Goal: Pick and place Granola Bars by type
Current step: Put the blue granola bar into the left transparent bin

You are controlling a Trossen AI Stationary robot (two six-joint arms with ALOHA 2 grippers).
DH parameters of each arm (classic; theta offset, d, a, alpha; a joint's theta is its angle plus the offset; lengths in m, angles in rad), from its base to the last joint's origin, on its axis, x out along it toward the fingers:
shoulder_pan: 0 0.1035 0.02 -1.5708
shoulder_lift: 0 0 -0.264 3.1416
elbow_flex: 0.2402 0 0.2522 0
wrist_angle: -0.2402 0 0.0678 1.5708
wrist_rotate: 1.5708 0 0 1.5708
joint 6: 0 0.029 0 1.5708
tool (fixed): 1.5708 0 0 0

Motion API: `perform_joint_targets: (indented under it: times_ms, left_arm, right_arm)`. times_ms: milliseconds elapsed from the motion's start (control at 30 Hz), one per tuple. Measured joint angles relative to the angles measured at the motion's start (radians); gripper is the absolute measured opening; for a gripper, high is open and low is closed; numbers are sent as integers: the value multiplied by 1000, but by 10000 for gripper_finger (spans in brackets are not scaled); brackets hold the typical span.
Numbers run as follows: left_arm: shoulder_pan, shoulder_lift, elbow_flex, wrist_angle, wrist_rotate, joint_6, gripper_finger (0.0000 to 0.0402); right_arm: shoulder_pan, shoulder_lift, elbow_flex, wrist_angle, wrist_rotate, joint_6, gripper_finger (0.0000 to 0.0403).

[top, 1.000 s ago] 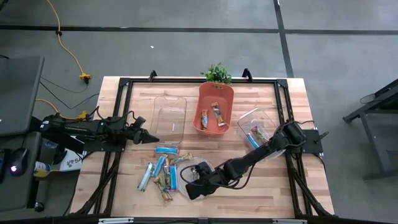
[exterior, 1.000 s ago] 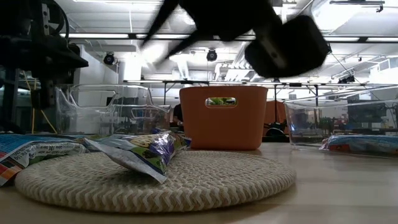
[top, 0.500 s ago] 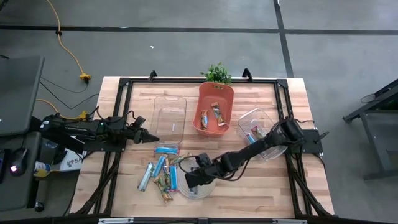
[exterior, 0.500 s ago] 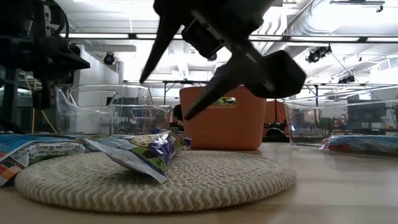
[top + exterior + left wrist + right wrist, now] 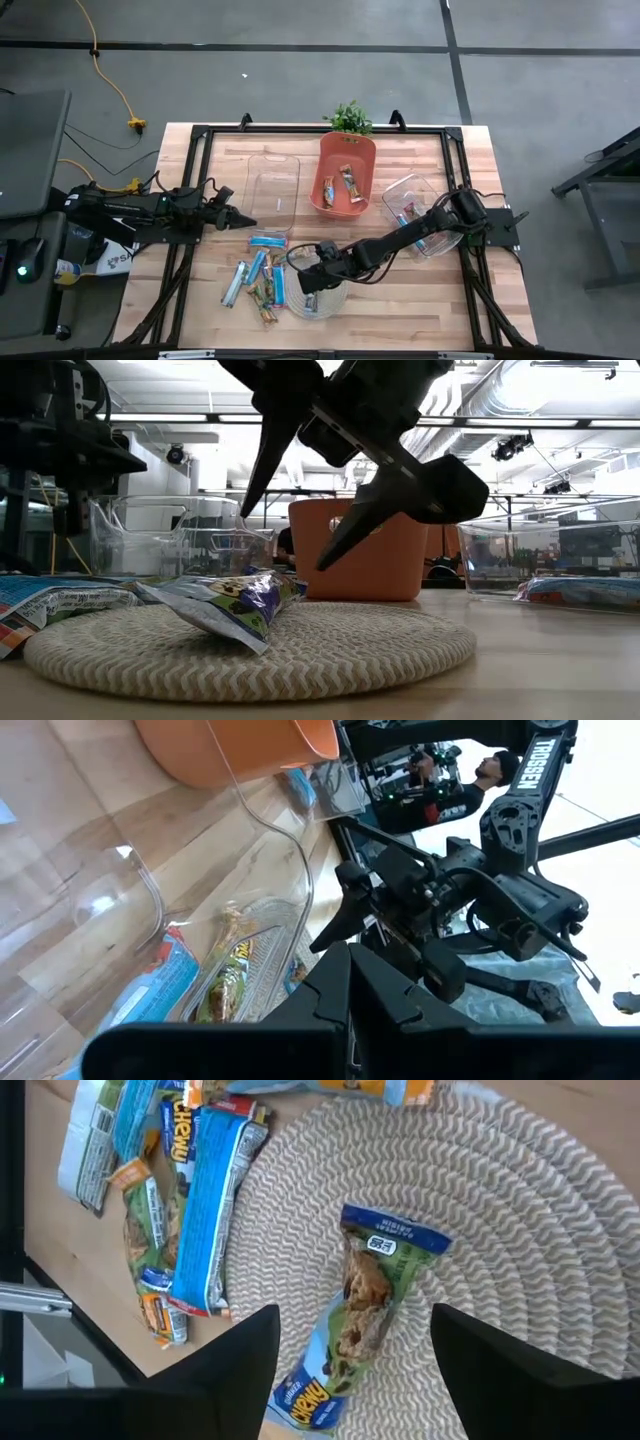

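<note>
Bar (image 5: 368, 1295) on mat below right hand (image 5: 355, 1342)

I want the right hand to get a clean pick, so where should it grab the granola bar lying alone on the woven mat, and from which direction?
Grip the granola bar across its narrow middle, coming straight down from above. It lies flat and alone on the woven mat, its long edges free. The right hand hovers open above it, fingers already straddling its width.
</note>
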Motion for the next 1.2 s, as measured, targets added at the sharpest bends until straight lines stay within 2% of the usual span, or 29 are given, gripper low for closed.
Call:
perform_joint_targets:
  times_ms: [133, 833, 1200]
  left_arm:
    - [0, 0, 0, -1, -7, 0, 1]
    - [0, 0, 0, -3, -10, 0, 1]
    - [0, 0, 0, -3, -10, 9, 1]
  right_arm:
    - [0, 10, 0, -7, -24, -2, 239]
    - [-13, 17, 0, 22, -2, -13, 239]
    - [-13, 112, 4, 198, -48, 31, 239]
